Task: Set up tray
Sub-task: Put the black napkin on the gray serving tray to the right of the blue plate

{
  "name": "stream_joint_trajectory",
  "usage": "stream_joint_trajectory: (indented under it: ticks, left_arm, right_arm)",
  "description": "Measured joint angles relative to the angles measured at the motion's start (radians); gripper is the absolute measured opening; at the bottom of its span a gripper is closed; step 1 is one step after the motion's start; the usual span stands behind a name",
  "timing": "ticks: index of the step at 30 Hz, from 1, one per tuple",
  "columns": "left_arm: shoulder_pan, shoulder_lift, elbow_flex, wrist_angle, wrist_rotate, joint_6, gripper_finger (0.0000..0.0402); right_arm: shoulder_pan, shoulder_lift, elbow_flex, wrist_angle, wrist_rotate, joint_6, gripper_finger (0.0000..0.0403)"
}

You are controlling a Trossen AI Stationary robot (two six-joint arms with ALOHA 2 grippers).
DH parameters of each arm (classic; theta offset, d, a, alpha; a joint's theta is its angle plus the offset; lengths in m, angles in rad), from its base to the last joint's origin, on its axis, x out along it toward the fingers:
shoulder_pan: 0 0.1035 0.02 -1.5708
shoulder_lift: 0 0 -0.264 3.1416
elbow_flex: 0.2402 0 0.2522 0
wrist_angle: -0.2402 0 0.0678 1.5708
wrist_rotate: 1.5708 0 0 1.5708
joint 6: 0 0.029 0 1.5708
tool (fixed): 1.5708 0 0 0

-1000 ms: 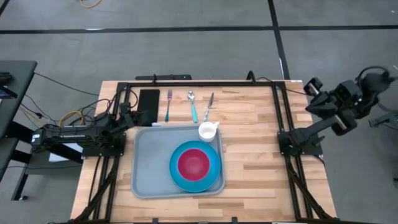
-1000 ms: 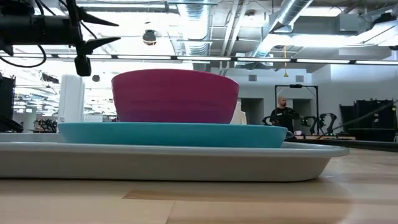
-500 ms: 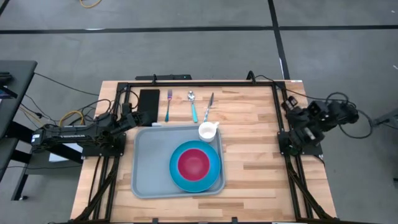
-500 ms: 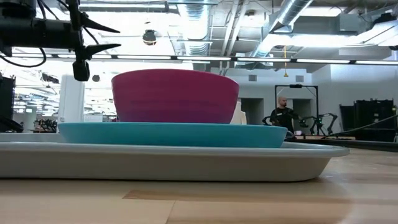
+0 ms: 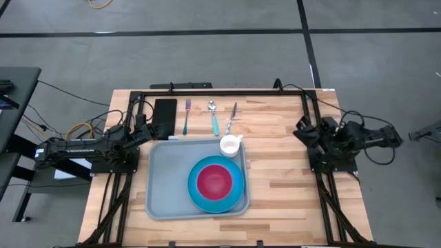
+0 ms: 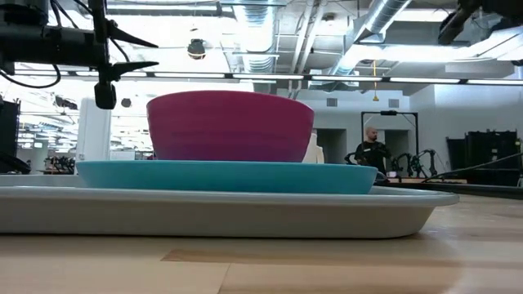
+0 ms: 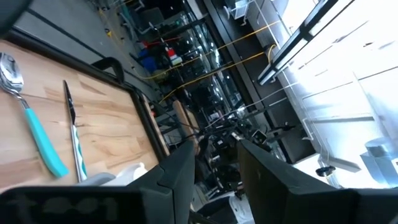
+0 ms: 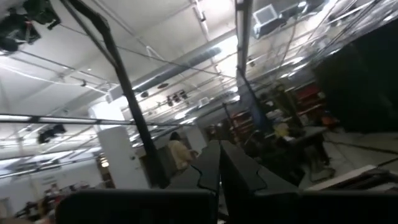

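On one tray (image 5: 162,180), one plate (image 5: 236,195), one bowl (image 5: 215,181), one cup (image 5: 230,145), left jaws apart, right jaws together.

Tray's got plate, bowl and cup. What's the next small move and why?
Probably the left hand reaching to the fork. The tray already carries the blue plate, the pink bowl and the white cup, while fork, spoon and knife lie on the table beyond it. The left hand is open and nearest.
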Motion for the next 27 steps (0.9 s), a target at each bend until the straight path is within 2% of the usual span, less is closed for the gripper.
stream_joint_trajectory:
  ticks: [5,8,17,23,27]
  left_arm:
    - [0.000,0.000,0.000,-0.001,-0.021,-0.020,0.0112]
    - [0.000,0.000,0.000,-0.001,-0.045,-0.020,0.0112]
    - [0.000,0.000,0.000,-0.001,-0.076,-0.029,0.0112]
    - [0.000,0.000,0.000,-0.002,-0.076,-0.033,0.0112]
    - [0.000,0.000,0.000,-0.002,-0.076,-0.049,0.0112]
  right_arm:
    - [-0.120,-0.050,-0.038,0.007,-0.166,0.043,0.0005]
    - [-0.184,-0.071,-0.039,-0.022,-0.204,0.033,0.0005]
    - [-0.360,-0.079,-0.045,-0.171,-0.212,0.024,0.0005]
    - [-0.431,-0.079,-0.190,0.011,-0.209,0.055,0.0005]
    - [-0.467,-0.078,-0.188,-0.012,-0.148,0.011,0.0005]
